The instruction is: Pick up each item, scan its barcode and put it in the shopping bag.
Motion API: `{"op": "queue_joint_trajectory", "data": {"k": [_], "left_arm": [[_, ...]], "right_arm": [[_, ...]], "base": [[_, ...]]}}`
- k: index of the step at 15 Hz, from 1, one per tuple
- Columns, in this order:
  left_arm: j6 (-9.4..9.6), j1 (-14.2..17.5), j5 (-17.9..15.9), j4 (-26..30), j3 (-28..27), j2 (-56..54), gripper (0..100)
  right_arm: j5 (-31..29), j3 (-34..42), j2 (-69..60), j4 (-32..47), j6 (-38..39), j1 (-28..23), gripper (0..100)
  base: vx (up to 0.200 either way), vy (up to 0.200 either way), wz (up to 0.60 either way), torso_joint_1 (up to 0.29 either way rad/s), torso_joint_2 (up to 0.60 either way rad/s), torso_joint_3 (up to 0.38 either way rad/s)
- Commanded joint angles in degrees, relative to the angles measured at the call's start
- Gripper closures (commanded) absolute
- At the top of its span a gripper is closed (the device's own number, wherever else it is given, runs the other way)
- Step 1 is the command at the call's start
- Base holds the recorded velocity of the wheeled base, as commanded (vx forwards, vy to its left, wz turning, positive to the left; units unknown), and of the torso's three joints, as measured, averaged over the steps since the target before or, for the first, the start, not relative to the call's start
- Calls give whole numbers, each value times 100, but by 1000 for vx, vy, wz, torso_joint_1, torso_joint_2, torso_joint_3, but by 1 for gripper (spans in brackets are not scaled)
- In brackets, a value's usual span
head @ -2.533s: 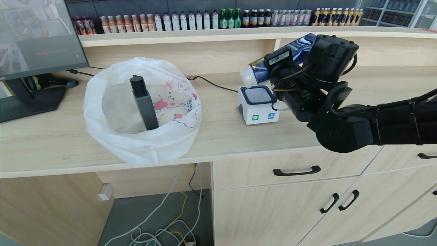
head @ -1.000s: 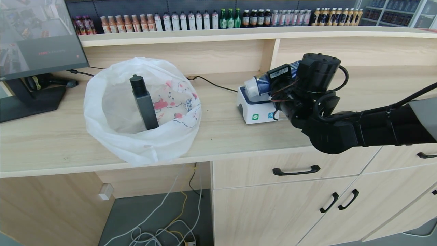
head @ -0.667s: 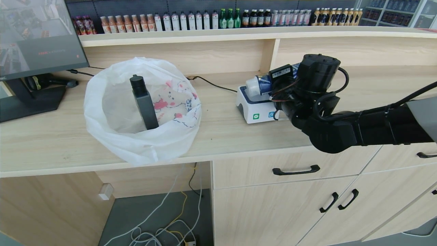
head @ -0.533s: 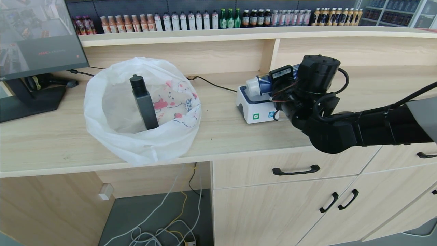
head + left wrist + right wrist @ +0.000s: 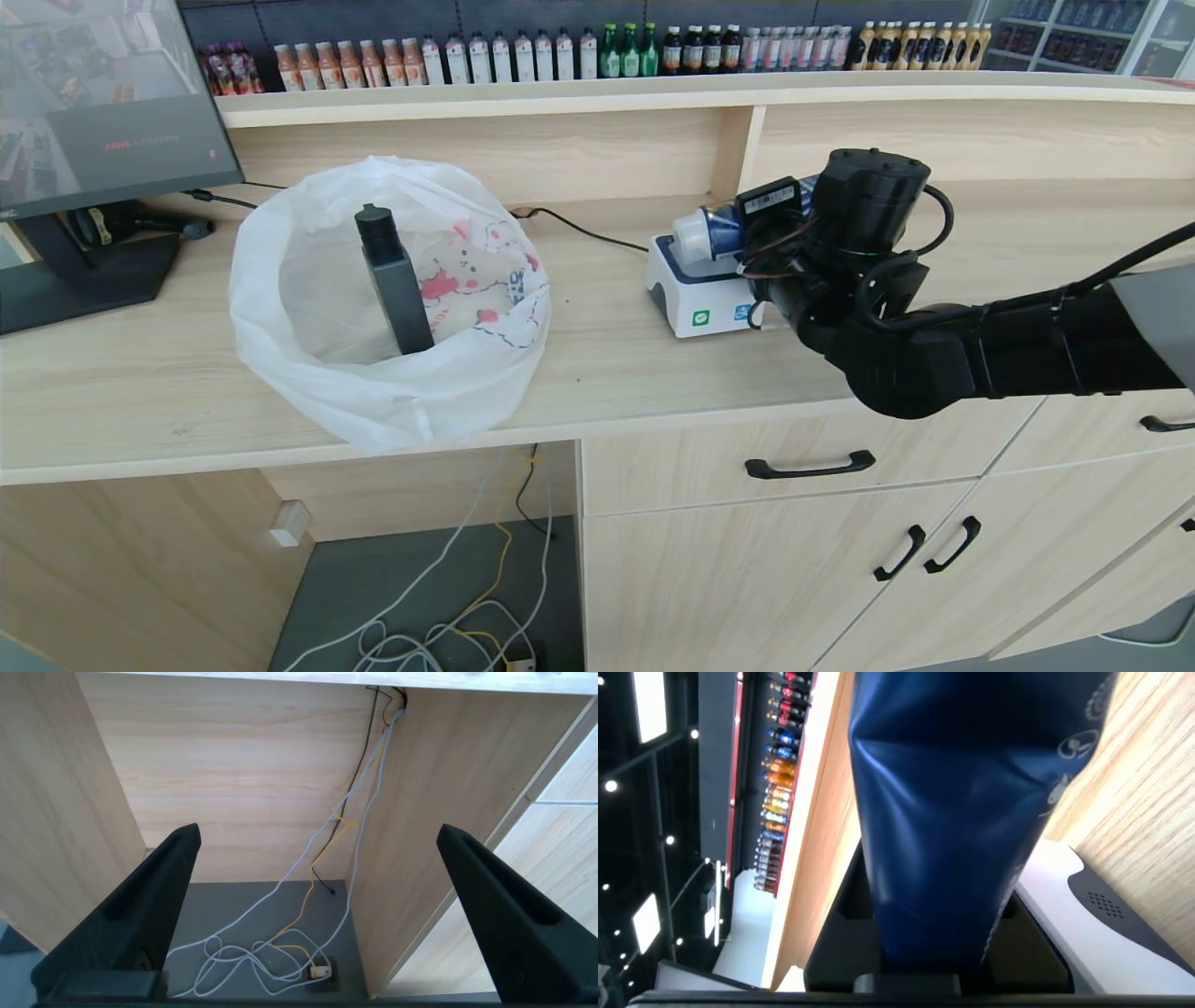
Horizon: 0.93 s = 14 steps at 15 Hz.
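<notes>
One white scanner box (image 5: 695, 301) sits directly under the right jaws on the pale wood-grain table (image 5: 607, 373) and is the thing closest to their load. It is a rounded cube with a dark blue rim around its top and small green and blue stickers on its front. A black cable (image 5: 579, 229) trails over the table from behind it, away from the jaws and toward the shopping bag (image 5: 392, 401). The bag stands well to the left of the jaws, a thin, crinkled white plastic sack with red cartoon print, its mouth open upward. A dark grey bottle (image 5: 400, 289), flat-sided with a black cap, stands upright inside. Beyond the bag is a monitor (image 5: 93, 93) on a black stand. The right jaws are closed on the blue tube (image 5: 721, 227), pinching its soft, glossy body (image 5: 952, 812) from both sides. The tube lies nearly level just above the scanner box; whether they touch cannot be told. Its long axis runs out of the jaws toward the bag, round white cap (image 5: 689, 239) leading. The left jaws hang below the table, spread wide and empty, with black fingers (image 5: 140, 924) and loose floor cables (image 5: 271, 952) ahead of them.
</notes>
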Motion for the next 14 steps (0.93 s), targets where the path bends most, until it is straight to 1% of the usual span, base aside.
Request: {"op": "queue_joint_trajectory", "data": {"k": [1, 6, 11, 14], "left_arm": [[7, 1, 0, -1, 0, -2, 0], [-1, 1, 0, -1, 0, -2, 0], [-1, 1, 0, -1, 0, -2, 0], [-1, 1, 0, -1, 0, -2, 0]], "right_arm": [[-12, 33, -17, -2, 6, -4, 100], [-12, 33, -166, 15, -3, 4, 100], [-21, 69, -588, 24, -38, 13, 100], [-29, 359, -1335, 341, -99, 136, 100]], "base": [[0, 0, 0, 0, 0, 0], [0, 0, 0, 0, 0, 0], [0, 0, 0, 0, 0, 0], [0, 0, 0, 0, 0, 0]]}}
